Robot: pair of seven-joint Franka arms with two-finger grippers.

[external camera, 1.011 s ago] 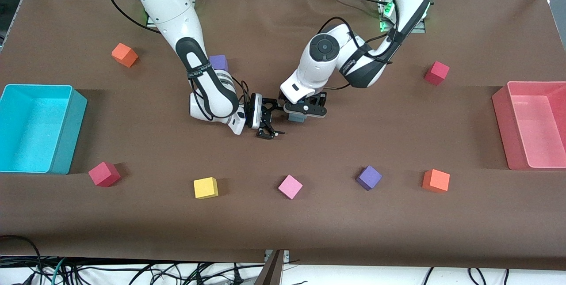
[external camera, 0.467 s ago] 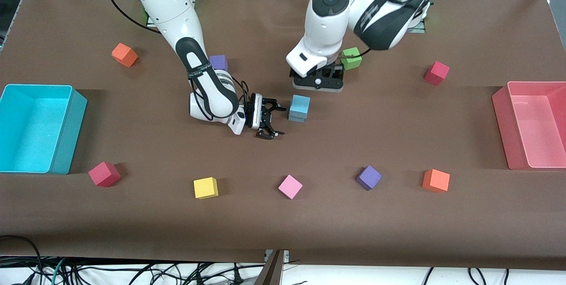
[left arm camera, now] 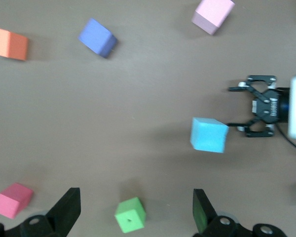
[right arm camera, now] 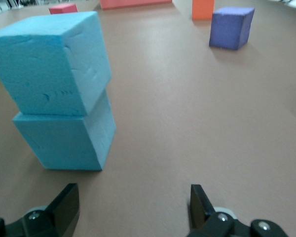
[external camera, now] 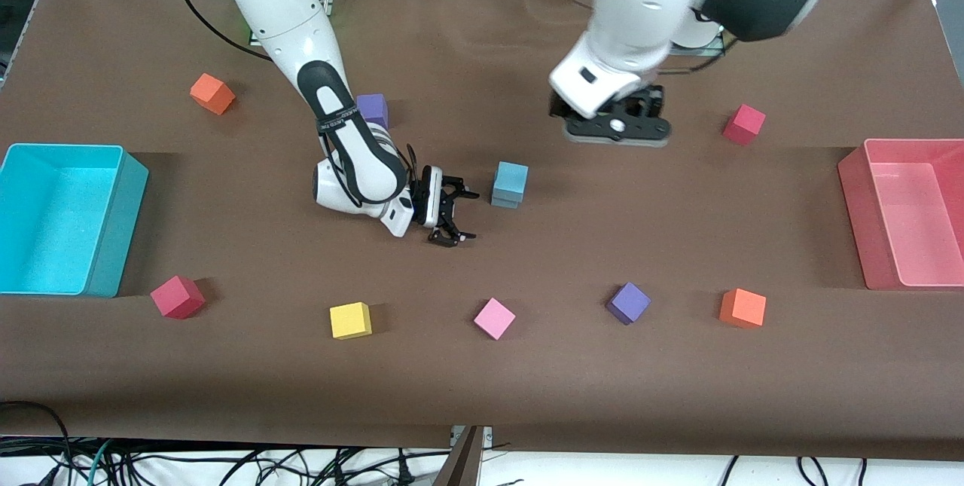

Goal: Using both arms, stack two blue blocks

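Note:
The two blue blocks stand stacked mid-table, the upper blue block [external camera: 511,175] [right arm camera: 56,61] turned a little on the lower blue block [external camera: 505,200] [right arm camera: 64,136]. My right gripper [external camera: 461,216] [right arm camera: 134,205] is open and empty, low over the table beside the stack toward the right arm's end, and does not touch it. My left gripper [external camera: 616,126] [left arm camera: 135,210] is open and empty, raised high over a green cube [left arm camera: 130,215]. In the left wrist view the stack [left arm camera: 208,134] and the right gripper [left arm camera: 259,106] show from above.
Loose cubes lie around: orange [external camera: 212,93], purple [external camera: 372,107], red [external camera: 743,123], red [external camera: 178,296], yellow [external camera: 351,319], pink [external camera: 494,318], purple [external camera: 628,302], orange [external camera: 742,307]. A cyan bin [external camera: 120,230] stands at the right arm's end and a pink bin [external camera: 855,207] at the left arm's end.
My left gripper let go of the upper blue block, rose and swung away toward the left arm's end. The stack stayed standing. My right gripper drew back slightly.

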